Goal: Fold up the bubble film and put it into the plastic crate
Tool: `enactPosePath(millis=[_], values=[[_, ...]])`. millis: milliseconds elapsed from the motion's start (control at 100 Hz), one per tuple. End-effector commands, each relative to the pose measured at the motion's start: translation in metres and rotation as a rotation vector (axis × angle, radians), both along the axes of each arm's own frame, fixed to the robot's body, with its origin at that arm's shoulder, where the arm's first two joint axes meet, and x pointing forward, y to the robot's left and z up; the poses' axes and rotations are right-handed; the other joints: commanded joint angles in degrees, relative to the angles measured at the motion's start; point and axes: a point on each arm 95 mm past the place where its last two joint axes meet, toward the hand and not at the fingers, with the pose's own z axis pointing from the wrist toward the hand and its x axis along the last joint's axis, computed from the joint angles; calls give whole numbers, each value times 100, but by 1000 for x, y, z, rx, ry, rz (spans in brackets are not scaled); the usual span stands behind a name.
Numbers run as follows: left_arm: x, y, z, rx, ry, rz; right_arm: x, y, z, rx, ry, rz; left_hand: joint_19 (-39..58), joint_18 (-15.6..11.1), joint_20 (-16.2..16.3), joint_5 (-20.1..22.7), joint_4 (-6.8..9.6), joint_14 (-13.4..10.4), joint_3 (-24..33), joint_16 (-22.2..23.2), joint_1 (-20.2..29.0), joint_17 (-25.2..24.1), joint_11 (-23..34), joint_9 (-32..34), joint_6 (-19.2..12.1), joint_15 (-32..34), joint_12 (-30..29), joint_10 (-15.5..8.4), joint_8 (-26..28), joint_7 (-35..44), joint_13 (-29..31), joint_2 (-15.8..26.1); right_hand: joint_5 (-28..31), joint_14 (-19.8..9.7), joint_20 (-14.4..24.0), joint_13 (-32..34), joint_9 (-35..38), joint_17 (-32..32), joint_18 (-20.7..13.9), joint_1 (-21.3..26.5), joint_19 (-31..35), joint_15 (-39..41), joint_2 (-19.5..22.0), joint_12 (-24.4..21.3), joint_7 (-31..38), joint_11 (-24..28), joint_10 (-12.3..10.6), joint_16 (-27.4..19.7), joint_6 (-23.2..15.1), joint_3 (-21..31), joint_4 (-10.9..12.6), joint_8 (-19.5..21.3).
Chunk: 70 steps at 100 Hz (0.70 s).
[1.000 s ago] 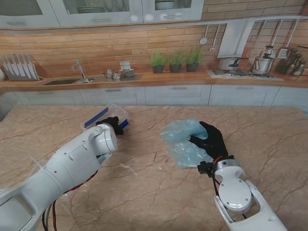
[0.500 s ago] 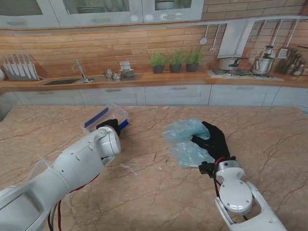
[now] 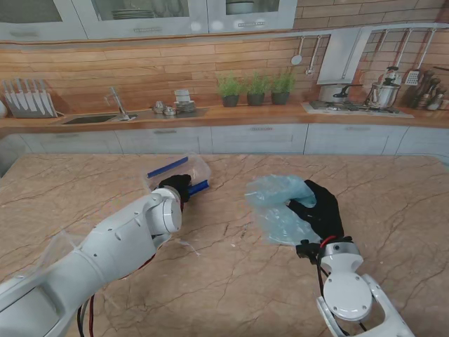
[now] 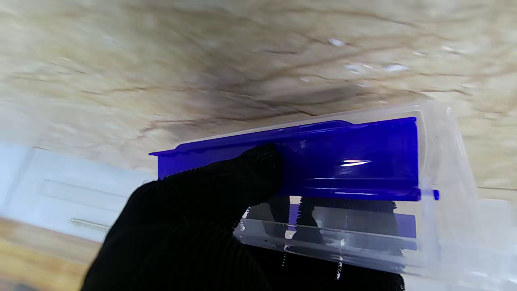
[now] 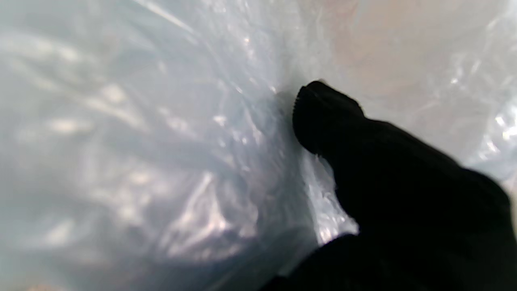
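On the beige veined marble worktop point(image 3: 231, 267) both black-gloved hands are busy. The right hand point(image 3: 319, 207) has its fingers clamped on the crumpled pale-blue translucent bubble film point(image 3: 279, 203), which sits bunched and folded over itself right of the worktop's middle, well in from the right edge. Whether the film's underside touches the stone or rides just clear of it cannot be told from the stand's view. In the right wrist view the film point(image 5: 161, 161) fills almost everything, a gloved fingertip point(image 5: 319, 113) pressed straight into its glossy folds.

Over on the left, the left hand point(image 3: 179, 187) grips the clear rectangular plastic crate with blue latch handles point(image 3: 175, 174), which lies toward the far edge of the worktop, left of centre and well apart from the film. The crate is tilted, one blue handle showing along its upper side. The left wrist view shows it up close: the thumb point(image 4: 242, 173) lies against the blue handle point(image 4: 347, 161) while the other fingers show dark through the crate's clear wall point(image 4: 444, 161), so the hand is closed around that side.
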Motion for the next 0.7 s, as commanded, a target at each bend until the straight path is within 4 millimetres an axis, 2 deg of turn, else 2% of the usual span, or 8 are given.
enactPosePath(millis=[0, 210, 260, 290, 390, 690], values=[[-7, -10, -3, -21, 10, -47, -3, 2, 2, 8, -16, -3, 371, 121, -45, 382, -60, 86, 431, 217, 471, 95, 295, 181, -731, 151, 161, -225, 634, 1189, 190, 125, -98, -156, 143, -161, 95, -85, -87, 201, -91, 195, 135, 58, -5, 147, 112, 82, -87, -66, 28, 56], [-27, -30, -1, -54, 21, -221, -8, -3, 3, 3, -46, -22, 396, 89, 15, 396, -42, 115, 387, 217, 457, 77, 190, 213, -710, 121, 133, -139, 730, 1146, 188, 114, -101, -159, 147, -160, 99, -77, -92, 197, -88, 195, 142, 55, -7, 152, 105, 80, -90, -73, 31, 51], [-34, -34, 0, -35, 14, -265, -9, -4, 3, 4, -51, -27, 432, 19, 127, 429, -5, 92, 307, 208, 445, 87, 110, 269, -707, 122, 135, -128, 734, 1042, 227, 99, -106, -169, 147, -153, 97, -81, -96, 198, -90, 193, 147, 54, -7, 152, 105, 78, -88, -73, 33, 52], [-37, -36, 1, -26, 9, -289, -9, -4, 3, 5, -54, -29, 373, -19, 387, 455, 66, 87, 200, 192, 452, 118, -23, 319, -701, 130, 179, -114, 742, 943, 229, 96, -105, -170, 147, -153, 96, -81, -95, 197, -90, 191, 147, 55, -4, 152, 106, 78, -88, -76, 33, 54], [-48, -44, 3, -36, 17, -333, -11, -6, 3, 7, -64, -33, 310, -58, 616, 488, 143, 116, 52, 206, 426, 119, -206, 355, -669, 123, 181, -72, 667, 781, 184, 76, -107, -167, 149, -154, 91, -77, -96, 197, -89, 189, 155, 54, -3, 154, 96, 76, -93, -80, 36, 55], [-67, -60, -1, -52, 40, -401, -14, -8, 2, 5, -71, -40, 288, -60, 752, 475, 143, 143, -7, 288, 401, 34, -340, 320, -651, 150, 258, -19, 561, 675, 115, 76, -111, -178, 151, -158, 90, -80, -105, 196, -93, 197, 159, 59, 2, 167, 92, 78, -107, -86, 39, 60]])
